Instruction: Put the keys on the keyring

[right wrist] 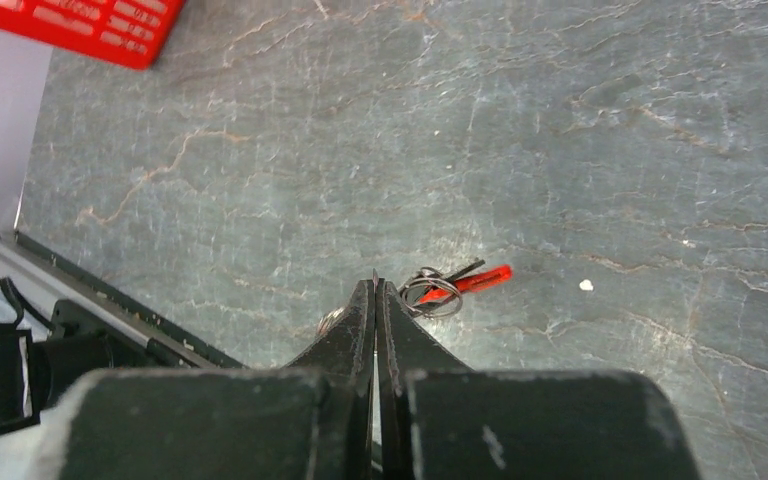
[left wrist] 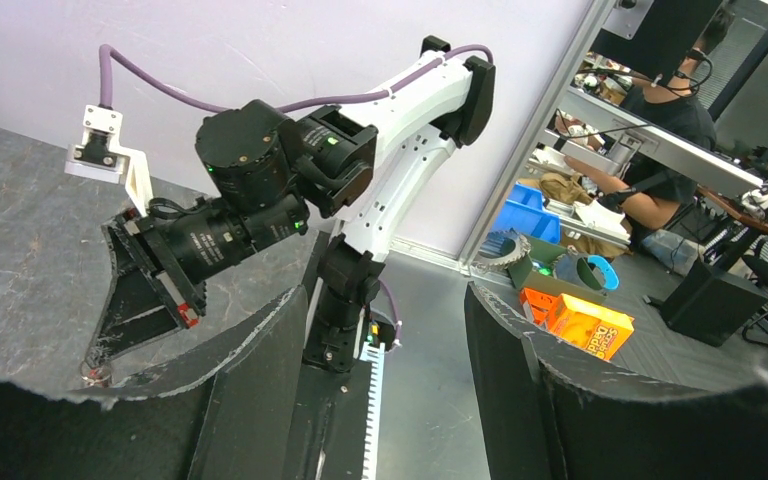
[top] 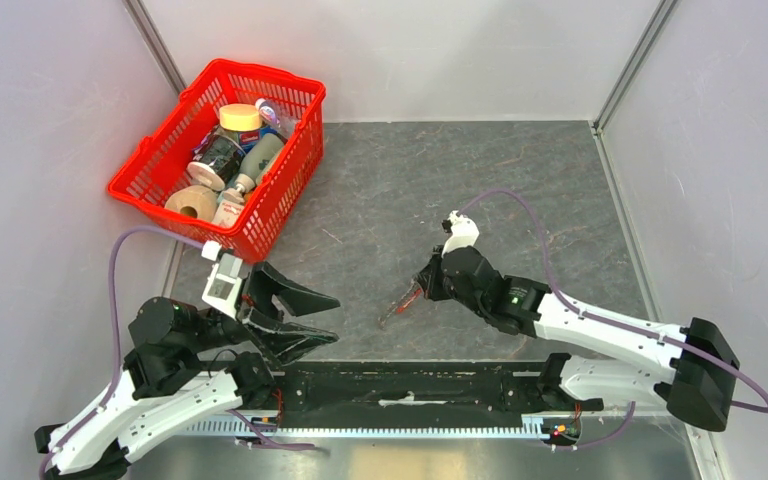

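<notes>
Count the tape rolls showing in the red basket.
1: a tan roll at the basket's near-left corner. More may be hidden beneath the other items.

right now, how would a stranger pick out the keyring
Over the grey marbled table, look toward the near middle, where the right gripper points its shut tips down. From those tips hangs the keyring: small silvery wire loops with a bright red tag, the only red thing there apart from the big red basket at the far left.
</notes>
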You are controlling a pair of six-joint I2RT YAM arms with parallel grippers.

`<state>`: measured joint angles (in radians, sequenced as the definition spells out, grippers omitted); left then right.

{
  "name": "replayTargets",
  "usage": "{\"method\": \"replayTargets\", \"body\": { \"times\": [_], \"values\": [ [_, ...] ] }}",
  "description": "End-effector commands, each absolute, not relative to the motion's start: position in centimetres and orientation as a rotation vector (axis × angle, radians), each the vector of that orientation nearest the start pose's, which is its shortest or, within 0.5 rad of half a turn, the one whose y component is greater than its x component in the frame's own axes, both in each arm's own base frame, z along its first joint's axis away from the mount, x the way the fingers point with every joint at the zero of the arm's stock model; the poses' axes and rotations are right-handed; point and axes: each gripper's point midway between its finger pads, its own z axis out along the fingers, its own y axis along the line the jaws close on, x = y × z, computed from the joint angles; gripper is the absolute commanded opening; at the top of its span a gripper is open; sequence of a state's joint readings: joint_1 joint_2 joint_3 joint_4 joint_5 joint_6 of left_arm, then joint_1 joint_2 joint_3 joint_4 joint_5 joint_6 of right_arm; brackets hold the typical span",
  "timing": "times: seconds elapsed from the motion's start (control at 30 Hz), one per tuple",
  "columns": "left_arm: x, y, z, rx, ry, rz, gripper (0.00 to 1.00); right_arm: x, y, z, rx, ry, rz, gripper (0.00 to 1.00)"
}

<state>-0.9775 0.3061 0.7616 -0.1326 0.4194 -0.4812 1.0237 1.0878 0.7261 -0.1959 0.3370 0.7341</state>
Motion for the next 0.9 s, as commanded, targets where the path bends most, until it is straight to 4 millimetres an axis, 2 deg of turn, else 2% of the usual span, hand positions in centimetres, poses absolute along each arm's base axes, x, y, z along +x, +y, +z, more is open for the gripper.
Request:
{"method": "replayTargets", "body": {
  "times": [0.0, 0.27, 0.33, 0.4, 0.53, 0.67, 0.87],
  "values": [
    [3.5, -20.9, 39.5, 0.706, 1.235, -1.504, 0.66, 22.2, 27.8, 15.6, -0.016, 2.167, 0.692, 0.0],
    [3.7, -21.0, 39.2, 0.702, 1.248, -1.499, 0.66, 24.3, 28.2, 13.0, 0.013, 2.218, 0.655, 0.0],
    [3.7, -20.9, 39.1, 0.7, 1.251, -1.493, 0.66, 24.7, 28.0, 12.3, 0.027, 2.226, 0.641, 0.03],
    [3.8, -20.9, 39.0, 0.698, 1.255, -1.489, 0.66, 24.9, 27.8, 11.7, 0.04, 2.231, 0.634, 0.09],
    [3.9, -20.9, 38.8, 0.698, 1.259, -1.482, 0.66, 25.6, 27.1, 11.0, 0.069, 2.243, 0.612, 0.33],
    [3.9, -21.0, 38.8, 0.699, 1.263, -1.482, 0.66, 26.1, 26.2, 11.4, 0.08, 2.23, 0.588, 0.47],
    [3.9, -20.8, 38.8, 0.696, 1.262, -1.478, 0.66, 25.9, 25.1, 14.0, 0.044, 2.187, 0.574, 0.56]
  ]
}}
